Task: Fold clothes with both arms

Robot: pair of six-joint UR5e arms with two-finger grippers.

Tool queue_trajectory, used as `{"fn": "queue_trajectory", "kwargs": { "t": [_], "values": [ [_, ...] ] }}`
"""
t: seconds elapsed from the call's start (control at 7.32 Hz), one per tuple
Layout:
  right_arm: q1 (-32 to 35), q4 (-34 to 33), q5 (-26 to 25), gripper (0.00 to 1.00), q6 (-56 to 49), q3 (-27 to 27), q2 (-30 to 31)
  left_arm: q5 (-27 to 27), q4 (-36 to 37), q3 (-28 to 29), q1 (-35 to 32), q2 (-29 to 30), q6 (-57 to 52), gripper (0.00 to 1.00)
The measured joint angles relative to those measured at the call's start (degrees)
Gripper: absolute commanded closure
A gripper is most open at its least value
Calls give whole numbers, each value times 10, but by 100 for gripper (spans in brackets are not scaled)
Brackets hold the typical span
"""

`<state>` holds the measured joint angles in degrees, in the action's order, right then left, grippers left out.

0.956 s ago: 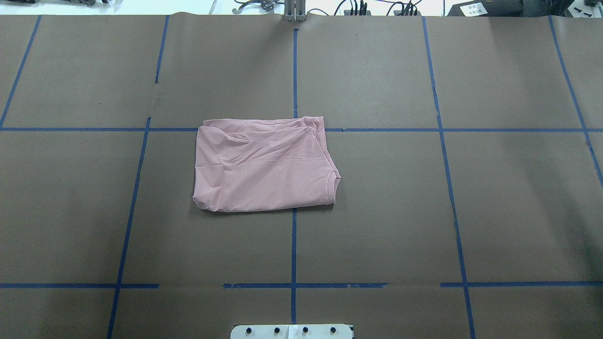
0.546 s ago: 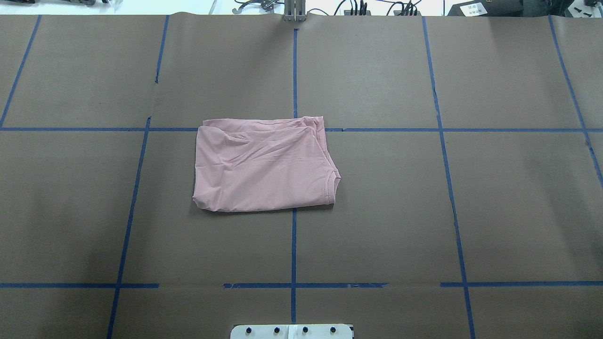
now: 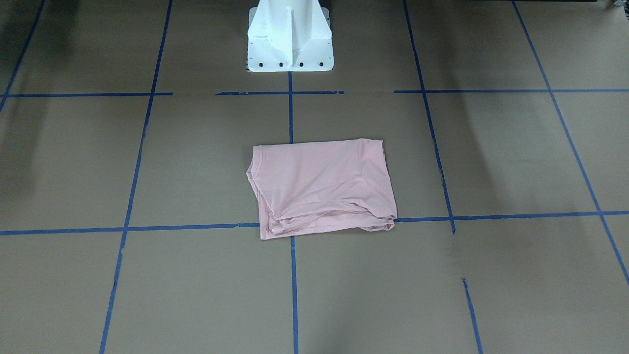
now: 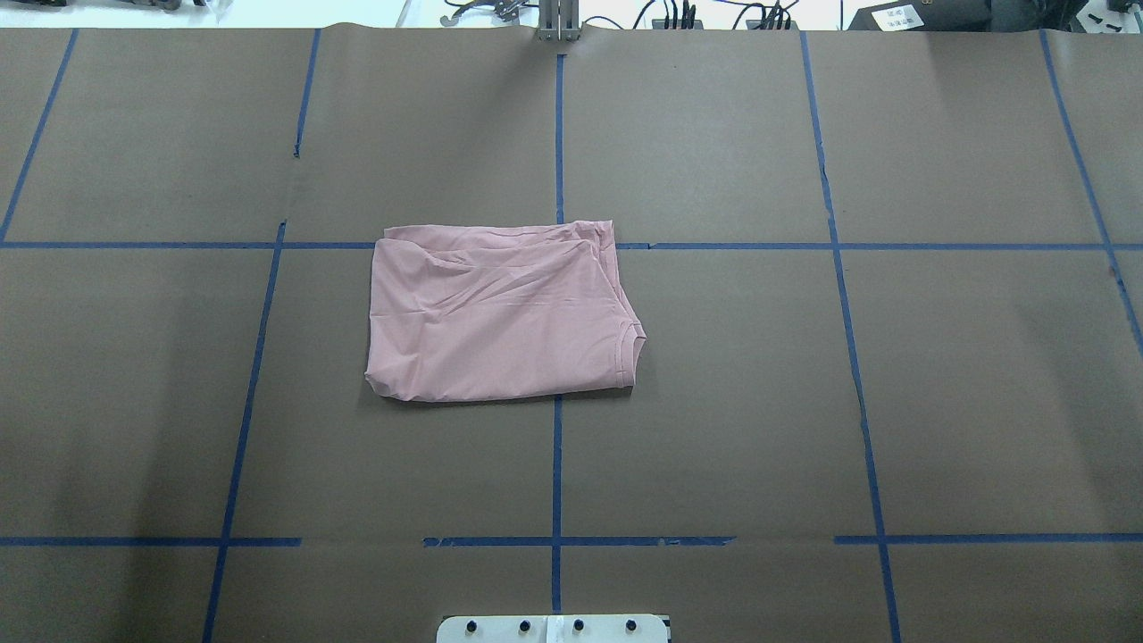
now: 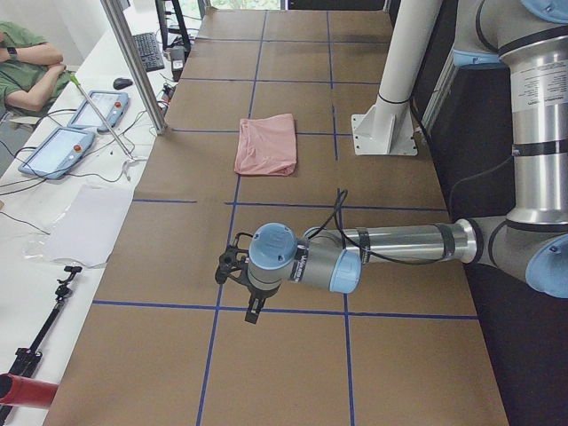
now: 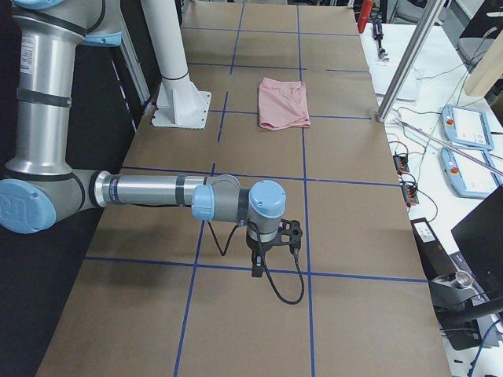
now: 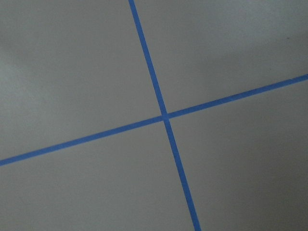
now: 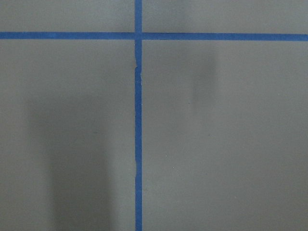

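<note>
The pink shirt (image 4: 500, 313) is lying folded on the surface (image 4: 804, 402), near the white base (image 3: 289, 44). The left hand (image 5: 238, 280) and right hand (image 6: 275, 243) are hanging over the surface far from the base. I cannot tell if they are open or closed.

The left arm (image 5: 399, 241) and right arm (image 6: 149, 191) are silver-grey with light blue caps; black cables (image 6: 291, 302) loop behind the left claw (image 5: 240, 284) and right claw (image 6: 275, 245).

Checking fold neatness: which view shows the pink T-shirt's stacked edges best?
Exterior front-facing: the T-shirt is large, its layered edges nearest the camera. Overhead shows it equally large, layers at the far side. Side views show it small; wrist views miss it.
</note>
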<state>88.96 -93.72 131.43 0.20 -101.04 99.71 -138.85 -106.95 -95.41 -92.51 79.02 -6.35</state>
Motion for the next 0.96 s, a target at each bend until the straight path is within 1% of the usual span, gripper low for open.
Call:
{"fn": "queue_trajectory", "kwargs": {
  "t": [0.55,0.96],
  "values": [
    [2,1,2,0,1,-3,10,28,4,2,4,-11,1,0],
    [2,1,4,0,1,-5,15,39,96,-4,12,35,-1,0]
  ]
}}
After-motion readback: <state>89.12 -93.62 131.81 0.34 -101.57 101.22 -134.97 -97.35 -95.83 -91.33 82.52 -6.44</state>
